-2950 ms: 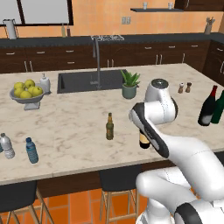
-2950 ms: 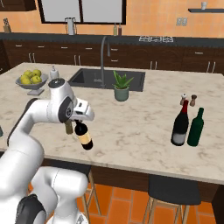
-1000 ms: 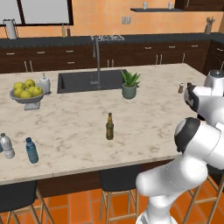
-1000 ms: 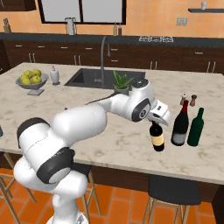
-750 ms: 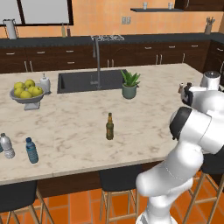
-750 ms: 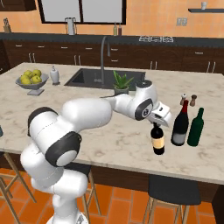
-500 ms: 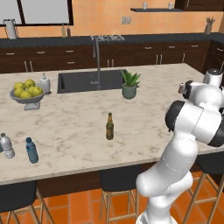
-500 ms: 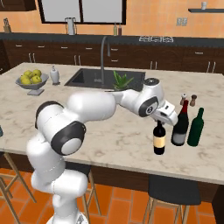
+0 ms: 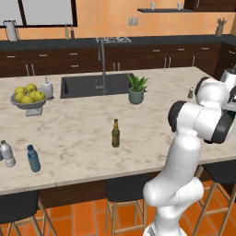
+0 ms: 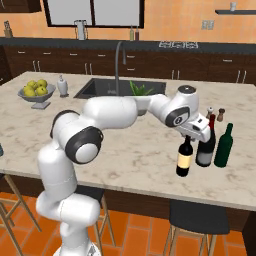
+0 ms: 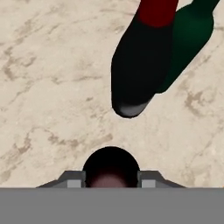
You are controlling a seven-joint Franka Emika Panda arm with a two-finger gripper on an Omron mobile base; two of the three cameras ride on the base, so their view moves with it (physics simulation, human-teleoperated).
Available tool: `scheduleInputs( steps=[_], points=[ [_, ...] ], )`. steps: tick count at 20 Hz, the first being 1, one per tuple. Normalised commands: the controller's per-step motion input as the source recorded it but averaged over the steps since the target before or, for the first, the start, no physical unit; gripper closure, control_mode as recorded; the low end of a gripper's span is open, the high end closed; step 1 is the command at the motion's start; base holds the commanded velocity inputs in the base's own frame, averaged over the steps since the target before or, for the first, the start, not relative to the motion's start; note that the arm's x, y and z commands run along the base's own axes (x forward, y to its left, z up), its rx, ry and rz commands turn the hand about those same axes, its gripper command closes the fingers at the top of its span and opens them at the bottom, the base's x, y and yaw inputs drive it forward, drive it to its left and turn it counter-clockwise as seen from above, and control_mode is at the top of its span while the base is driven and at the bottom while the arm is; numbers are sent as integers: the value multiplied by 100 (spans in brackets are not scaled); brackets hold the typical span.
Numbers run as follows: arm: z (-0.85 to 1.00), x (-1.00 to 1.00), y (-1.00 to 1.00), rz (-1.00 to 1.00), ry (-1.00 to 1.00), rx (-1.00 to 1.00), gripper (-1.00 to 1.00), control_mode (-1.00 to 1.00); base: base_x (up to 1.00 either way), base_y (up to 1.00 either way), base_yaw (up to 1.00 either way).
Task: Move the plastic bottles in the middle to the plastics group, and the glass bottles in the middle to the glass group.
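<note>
Right base view: gripper (image 10: 189,133) is clamped on the neck of the black wine bottle (image 10: 184,157), which stands upright, long axis vertical, base at or just above the island counter (image 10: 125,150). The red-topped wine bottle (image 10: 205,144) stands just beside it on the far side, with the dark green bottle (image 10: 223,146) beyond; judged placement spot reached, release next. Tan-yellow label visible, no writing legible. Hand view: bottle top (image 11: 111,168) sits between the fingertips. Beer bottle (image 9: 115,133) waits mid-counter.
</note>
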Motion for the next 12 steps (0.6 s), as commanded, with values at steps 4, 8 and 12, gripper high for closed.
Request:
scheduleInputs(
  steps=[4, 8, 12],
  points=[
    [22, -12, 12, 0, -7, 0, -100, -100, 0, 0, 0],
    [19, -47, 40, 9, -24, -21, -100, -100, 0, 0, 0],
    [-11, -41, 93, 4, -5, -35, -100, -100, 0, 0, 0]
  ],
)
